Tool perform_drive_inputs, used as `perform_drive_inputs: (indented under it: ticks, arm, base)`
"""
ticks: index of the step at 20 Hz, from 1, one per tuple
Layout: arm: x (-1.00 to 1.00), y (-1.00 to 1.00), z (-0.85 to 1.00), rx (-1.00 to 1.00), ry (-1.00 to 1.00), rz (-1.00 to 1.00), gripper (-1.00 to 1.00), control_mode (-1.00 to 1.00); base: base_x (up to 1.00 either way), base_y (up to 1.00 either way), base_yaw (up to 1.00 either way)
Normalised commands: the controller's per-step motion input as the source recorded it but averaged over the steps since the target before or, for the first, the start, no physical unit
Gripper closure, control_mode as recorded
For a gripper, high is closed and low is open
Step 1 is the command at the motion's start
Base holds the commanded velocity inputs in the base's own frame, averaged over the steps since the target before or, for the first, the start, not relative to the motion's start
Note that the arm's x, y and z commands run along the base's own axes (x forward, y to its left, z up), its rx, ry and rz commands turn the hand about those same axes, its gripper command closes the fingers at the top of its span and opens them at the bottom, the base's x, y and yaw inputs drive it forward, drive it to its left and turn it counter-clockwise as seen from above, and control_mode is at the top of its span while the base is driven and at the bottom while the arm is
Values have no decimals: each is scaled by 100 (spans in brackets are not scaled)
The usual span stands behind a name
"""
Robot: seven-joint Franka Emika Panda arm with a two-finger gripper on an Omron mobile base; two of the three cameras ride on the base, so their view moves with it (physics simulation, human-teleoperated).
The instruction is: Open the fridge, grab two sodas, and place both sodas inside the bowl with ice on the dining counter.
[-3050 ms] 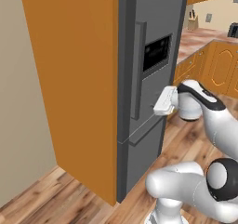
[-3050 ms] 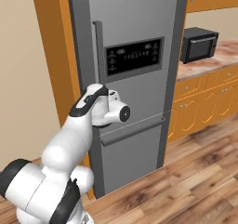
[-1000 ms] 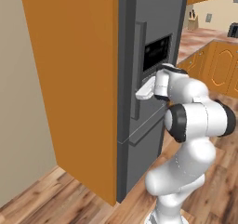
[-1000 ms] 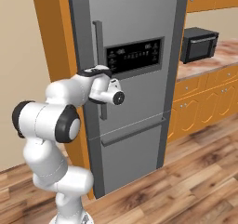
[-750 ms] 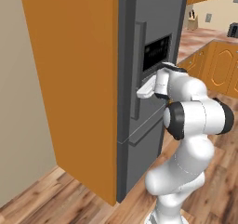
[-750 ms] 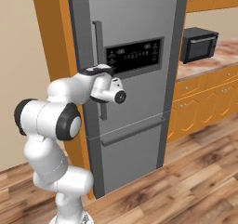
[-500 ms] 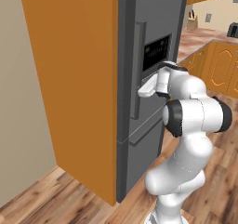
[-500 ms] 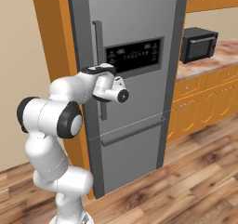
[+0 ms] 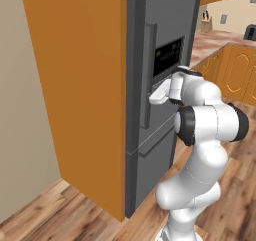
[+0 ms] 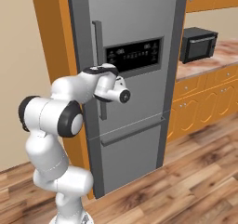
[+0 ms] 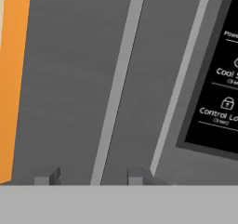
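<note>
Fridge point(image 10: 135, 28): tall grey steel unit, door shut, set in orange side casing point(image 9: 80, 85).
Handle point(image 11: 116, 88): long vertical bar on the upper door, left of the black display panel point(image 10: 134, 56).
Gripper point(image 11: 88, 176): fingers spread apart, one tip on each side of the handle, nothing clamped between them; in the left base view the hand point(image 9: 161, 91) sits right at the handle.
Beyond: microwave point(image 10: 198, 43) on the bench point(image 10: 209, 60) to the right, above orange cabinet doors point(image 10: 204, 102); wooden floor point(image 10: 186, 181).
</note>
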Motion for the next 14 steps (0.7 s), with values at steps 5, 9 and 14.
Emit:
perform_drive_inputs:
  ticks: [5, 9, 14]
  arm:
    - [-1, 42, -2, 0, -7, 0, -100, -100]
    - [9, 18, 0, 0, -6, 0, -100, -100]
    - [37, -2, 0, 0, -2, 0, -100, -100]
  base:
    - [0, 0, 0]
    - [0, 0, 0]
    - [0, 0, 0]
